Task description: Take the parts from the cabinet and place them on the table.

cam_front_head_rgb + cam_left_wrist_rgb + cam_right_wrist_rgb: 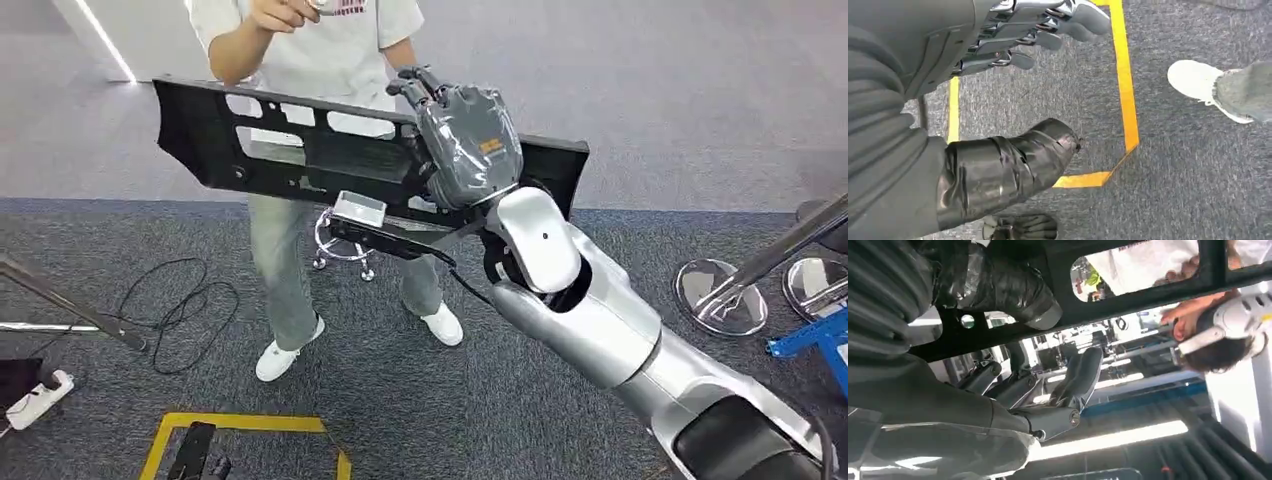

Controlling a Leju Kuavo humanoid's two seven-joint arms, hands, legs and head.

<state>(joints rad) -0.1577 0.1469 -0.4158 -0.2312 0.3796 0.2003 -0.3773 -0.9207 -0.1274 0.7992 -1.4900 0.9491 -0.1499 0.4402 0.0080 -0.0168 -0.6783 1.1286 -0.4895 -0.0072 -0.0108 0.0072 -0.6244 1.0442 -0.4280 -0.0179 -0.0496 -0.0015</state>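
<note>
Right hand (462,135) gripping long black panel (300,150), left hand (1013,100) empty, fingers apart, no legible writing

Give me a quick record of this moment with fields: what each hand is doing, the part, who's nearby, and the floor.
right hand: right hand raised, holds the long black panel near one end
part: black panel with cut-out windows, roughly level, held in the air
left hand: left hand hangs over the floor, holding nothing, fingers loosely curled and apart
person: a person in a white shirt stands just behind the panel
floor: grey carpet with yellow tape marking
table: none visible
</note>
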